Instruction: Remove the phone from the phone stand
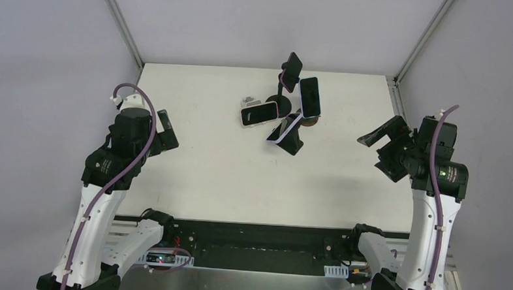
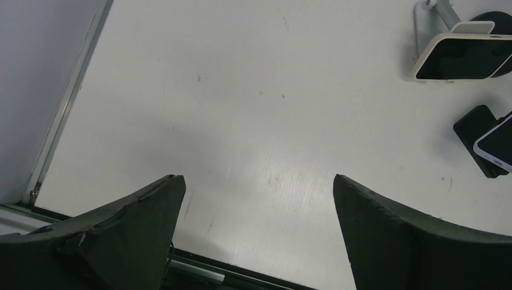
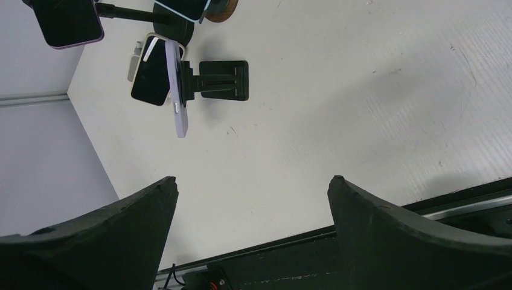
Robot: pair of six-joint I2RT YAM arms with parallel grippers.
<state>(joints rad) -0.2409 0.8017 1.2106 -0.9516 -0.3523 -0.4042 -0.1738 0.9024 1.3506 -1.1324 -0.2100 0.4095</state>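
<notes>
**Left gripper** point(image 2: 256, 179): held above the 9 o'clock side of the white table point(image 1: 200, 175). Its black fingers point(image 2: 139, 229) are spread wide, with nothing between them and nothing touched.

**Phones and stands:** clustered toward 12 o'clock of the table centre, well apart from both grippers. Each phone sits on its stand.
- Cream-cased phone point(image 1: 260, 113): dark screen, landscape, on a silver-white stand point(image 1: 248, 103).
- Lavender-cased phone point(image 1: 283, 128): at 4 o'clock of the cream-cased phone, tilted on a black folding stand point(image 1: 294, 145).
- Pink-edged dark phone point(image 1: 291, 68): at 12 o'clock of the cluster, raised on a black pole stand point(image 1: 275, 99) with a round base.
- Blue-edged phone point(image 1: 309, 97): at 3 o'clock of the cluster, portrait, above a round wooden base point(image 1: 312, 122).

**Right gripper** point(image 3: 252, 179): held above the 3 o'clock side of the table. Its black fingers point(image 3: 398, 229) are spread wide and hold nothing.
</notes>
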